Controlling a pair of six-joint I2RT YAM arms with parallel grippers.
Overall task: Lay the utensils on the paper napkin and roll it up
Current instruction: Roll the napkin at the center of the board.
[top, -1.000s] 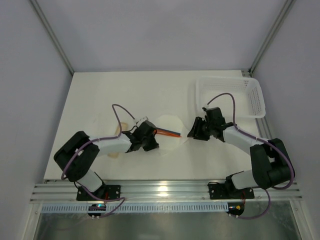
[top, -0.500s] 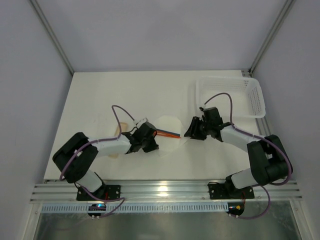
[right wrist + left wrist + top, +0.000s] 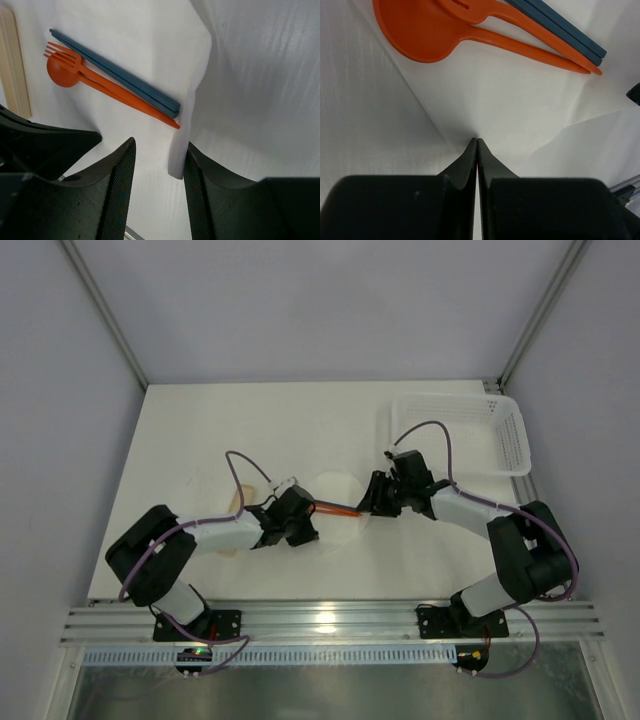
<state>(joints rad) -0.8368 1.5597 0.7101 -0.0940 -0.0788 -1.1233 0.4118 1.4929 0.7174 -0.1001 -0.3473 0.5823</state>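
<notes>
One spoon (image 3: 61,75), one fork (image 3: 66,58), two blue chopsticks (image 3: 115,72) lie on one napkin (image 3: 145,30)

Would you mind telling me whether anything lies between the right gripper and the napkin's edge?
Nothing visible does. The napkin has its edge between the open fingers of the right gripper. The utensils lie farther in on the sheet, clear of the fingers.

The white table (image 3: 200,430) carried a crinkled white napkin (image 3: 338,488) near its front middle, its right edge raised off the surface. A beige piece (image 3: 11,65) lay left of the napkin. A perforated basket (image 3: 512,440) sat at the far right corner, well apart.
</notes>
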